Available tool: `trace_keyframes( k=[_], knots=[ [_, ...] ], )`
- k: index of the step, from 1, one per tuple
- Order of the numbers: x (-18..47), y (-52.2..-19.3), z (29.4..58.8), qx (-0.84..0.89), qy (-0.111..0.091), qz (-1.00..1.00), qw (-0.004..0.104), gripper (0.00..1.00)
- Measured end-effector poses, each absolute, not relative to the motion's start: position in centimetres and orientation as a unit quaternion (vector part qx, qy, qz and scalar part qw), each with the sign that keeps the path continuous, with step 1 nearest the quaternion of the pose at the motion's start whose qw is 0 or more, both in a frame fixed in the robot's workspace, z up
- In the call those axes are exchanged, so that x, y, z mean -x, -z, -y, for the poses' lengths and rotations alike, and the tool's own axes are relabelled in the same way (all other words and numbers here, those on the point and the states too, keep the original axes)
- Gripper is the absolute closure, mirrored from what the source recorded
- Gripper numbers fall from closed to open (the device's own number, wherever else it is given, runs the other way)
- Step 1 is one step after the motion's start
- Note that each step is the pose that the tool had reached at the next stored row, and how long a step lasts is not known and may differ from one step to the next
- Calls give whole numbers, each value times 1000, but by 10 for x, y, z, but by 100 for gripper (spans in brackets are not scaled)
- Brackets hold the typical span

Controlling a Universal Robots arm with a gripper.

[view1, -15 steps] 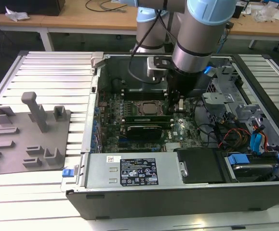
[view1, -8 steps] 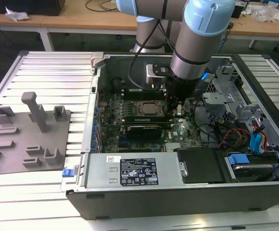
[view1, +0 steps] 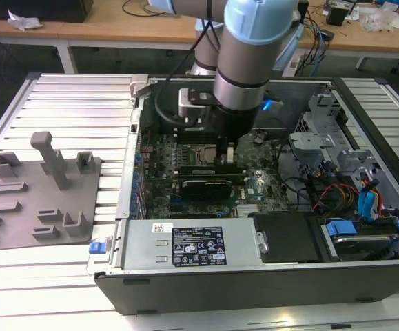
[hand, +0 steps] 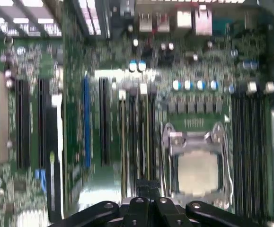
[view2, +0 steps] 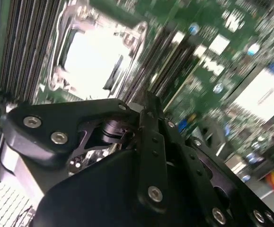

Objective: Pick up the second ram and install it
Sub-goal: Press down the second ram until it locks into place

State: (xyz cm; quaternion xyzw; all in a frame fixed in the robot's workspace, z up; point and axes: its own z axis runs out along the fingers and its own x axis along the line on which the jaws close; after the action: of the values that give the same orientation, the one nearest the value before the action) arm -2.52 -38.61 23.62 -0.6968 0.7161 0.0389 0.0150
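— Over the open computer case (view1: 268, 276), what is the arm doing?

— It is reaching down onto the green motherboard (view1: 185, 155), with the gripper (view1: 225, 153) sitting just beside the square processor socket (hand: 197, 172), among the long memory slots (hand: 139, 137).

— Is it carrying the second ram?

— Hard to say. A thin dark strip is showing under the gripper in the exterior view, but whether that is the stick or a slot, I cannot tell. Nor can I tell whether the fingers are pressed together or spread.

— And the grey fixture tray (view1: 37, 200)?

— It is lying well apart, on the exterior view's left, with no green stick showing on it. By my judgement the pickup is looking done and the seating is under way
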Motion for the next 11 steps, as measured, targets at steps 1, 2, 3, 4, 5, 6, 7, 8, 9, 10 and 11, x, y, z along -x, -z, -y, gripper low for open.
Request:
trace_keyframes(
  k=[1,2,3,4,5,6,7,8,9,10,11],
  knots=[
    [32,-236,386,697,-39,-716,15,89],
    [42,-235,386,697,-38,-716,16,89],
    [51,-234,386,697,-38,-716,16,89],
    [63,-234,386,697,-37,-716,17,89],
    [67,-232,386,697,-37,-716,17,89],
    [68,-231,386,697,-37,-716,17,89],
    [68,-230,386,697,-37,-716,17,89],
    [68,-229,386,697,-37,-716,17,89],
    [68,-228,386,697,-37,-716,17,89],
    [68,-228,386,697,-37,-716,17,89],
    [68,-227,386,697,-37,-716,17,89]
  ],
)
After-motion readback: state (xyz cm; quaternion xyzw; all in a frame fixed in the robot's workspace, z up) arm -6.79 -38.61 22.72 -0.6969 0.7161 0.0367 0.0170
